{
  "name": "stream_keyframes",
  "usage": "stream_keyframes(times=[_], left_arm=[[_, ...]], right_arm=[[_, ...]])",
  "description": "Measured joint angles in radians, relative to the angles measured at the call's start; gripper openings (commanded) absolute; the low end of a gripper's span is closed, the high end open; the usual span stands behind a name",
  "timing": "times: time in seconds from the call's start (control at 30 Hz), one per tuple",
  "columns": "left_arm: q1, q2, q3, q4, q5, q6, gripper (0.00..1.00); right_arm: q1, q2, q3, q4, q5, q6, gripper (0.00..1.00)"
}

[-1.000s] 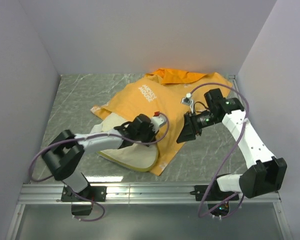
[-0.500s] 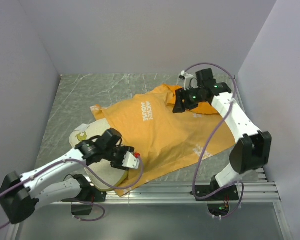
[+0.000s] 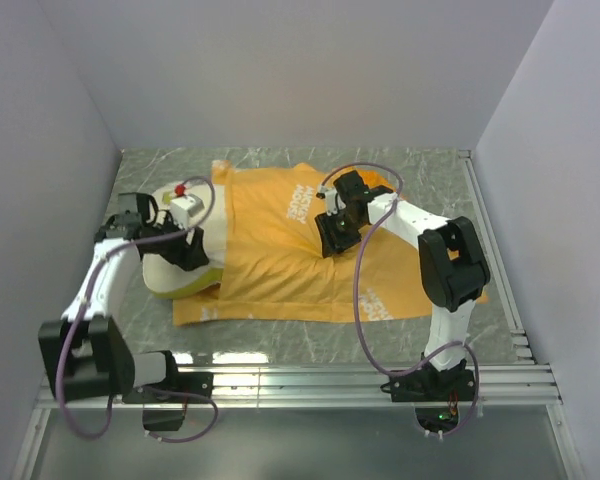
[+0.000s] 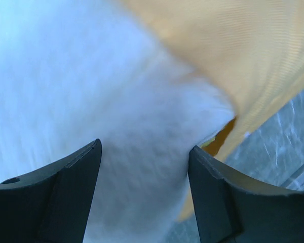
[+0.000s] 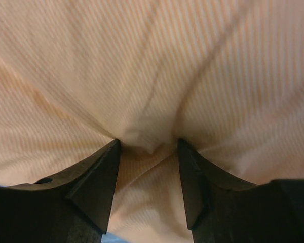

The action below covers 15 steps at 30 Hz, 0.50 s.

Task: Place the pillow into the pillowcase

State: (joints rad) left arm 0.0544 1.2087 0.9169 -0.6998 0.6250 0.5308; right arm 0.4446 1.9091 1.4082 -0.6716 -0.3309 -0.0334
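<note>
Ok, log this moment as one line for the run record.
pillow: part inside, left end out | pillowcase: flat on table | left gripper: straddling pillow | right gripper: part open on pillowcase fabric

My workspace is a dark grey, marble-veined tabletop with a glossy finish that picks up pale reflections near its front edge. Plain, pale lilac-white walls close it in on three sides, at the back, left and right, evenly lit without harsh shadows. Along the near edge runs a ribbed silver aluminium rail, spanning the whole width of my table.
</note>
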Motion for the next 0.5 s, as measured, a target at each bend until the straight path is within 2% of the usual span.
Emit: stream_keyframes(times=[0.1, 0.2, 0.33, 0.5], left_arm=[[0.119, 0.141, 0.058, 0.007, 0.005, -0.056, 0.74], [0.183, 0.23, 0.082, 0.041, -0.007, -0.11, 0.74], [0.196, 0.261, 0.09, 0.068, -0.005, -0.164, 0.75], [0.19, 0.312, 0.182, 0.134, 0.011, -0.245, 0.83]], right_arm=[[-0.001, -0.003, -0.053, 0.025, 0.012, -0.001, 0.55], [-0.014, -0.038, -0.093, 0.033, 0.03, -0.012, 0.54], [-0.068, -0.082, -0.139, 0.031, 0.059, -0.062, 0.52], [-0.124, -0.128, -0.172, 0.003, 0.135, -0.147, 0.55]])
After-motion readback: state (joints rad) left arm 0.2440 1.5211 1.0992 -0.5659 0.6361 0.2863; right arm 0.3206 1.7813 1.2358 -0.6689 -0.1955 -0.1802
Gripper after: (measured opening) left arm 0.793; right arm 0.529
